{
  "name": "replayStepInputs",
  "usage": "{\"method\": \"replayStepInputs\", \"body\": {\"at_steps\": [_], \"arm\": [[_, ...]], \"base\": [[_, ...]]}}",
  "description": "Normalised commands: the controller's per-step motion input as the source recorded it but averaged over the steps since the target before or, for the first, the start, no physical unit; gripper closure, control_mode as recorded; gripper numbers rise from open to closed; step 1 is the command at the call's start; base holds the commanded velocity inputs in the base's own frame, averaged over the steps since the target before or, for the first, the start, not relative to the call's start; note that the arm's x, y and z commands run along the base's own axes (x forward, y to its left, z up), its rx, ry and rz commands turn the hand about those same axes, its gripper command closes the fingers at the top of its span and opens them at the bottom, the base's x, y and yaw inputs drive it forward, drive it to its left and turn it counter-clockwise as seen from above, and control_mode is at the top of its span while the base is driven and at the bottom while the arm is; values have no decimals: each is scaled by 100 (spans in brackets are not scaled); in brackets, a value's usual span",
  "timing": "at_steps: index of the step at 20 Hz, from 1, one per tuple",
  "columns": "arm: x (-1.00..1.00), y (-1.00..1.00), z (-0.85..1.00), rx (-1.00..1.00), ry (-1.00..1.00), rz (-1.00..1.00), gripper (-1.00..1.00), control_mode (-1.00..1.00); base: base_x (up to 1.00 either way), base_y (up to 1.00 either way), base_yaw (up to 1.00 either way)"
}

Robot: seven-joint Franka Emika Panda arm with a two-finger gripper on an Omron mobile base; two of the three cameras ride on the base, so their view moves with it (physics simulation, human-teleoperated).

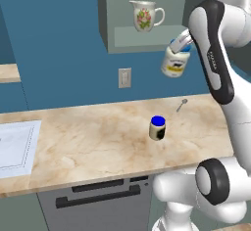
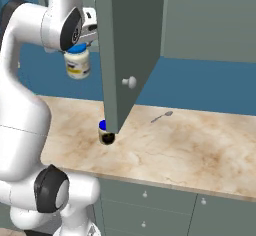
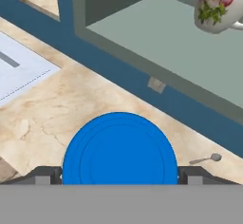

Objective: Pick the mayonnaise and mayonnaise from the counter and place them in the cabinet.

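**Below the cabinet shelf — first mayonnaise jar held in the air**

Just below and to the right of the open grey-green cabinet (image 1: pixel 147 34), the gripper (image 1: pixel 180 43) holds the white mayonnaise jar (image 1: pixel 175 62) tilted in the air, well above the counter (image 1: pixel 88 142). Its fingers (image 3: pixel 47 175) pinch the jar's blue lid from either side, with the jar hanging beneath. Inside the cabinet, a floral pitcher (image 1: pixel 144 15) stands on the shelf floor, toward the left. The second mayonnaise jar (image 1: pixel 157 128), with a deep blue lid, stands upright on the counter, well below the cabinet; a spoon (image 1: pixel 182 104) lies near it, toward the wall. The cabinet door (image 2: pixel 122 55) hangs open.

To place the held jar well, it likely needs lifting above the shelf edge, levelling upright, then moving inward to the bare shelf right of the pitcher — with care to clear the shelf's front lip and the open door before the fingers let go.
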Motion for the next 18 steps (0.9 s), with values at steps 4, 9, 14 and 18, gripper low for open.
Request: {"method": "replayStepInputs", "body": {"at_steps": [4,9,14,18], "arm": [[0,0,64,2,-6,0,100,-100],[23,7,35,12,-2,0,100,-100],[35,18,21,12,0,0,100,-100],[24,19,10,3,0,0,100,-100]], "base": [[0,0,0],[0,0,0],[0,0,0],[0,0,0]]}}
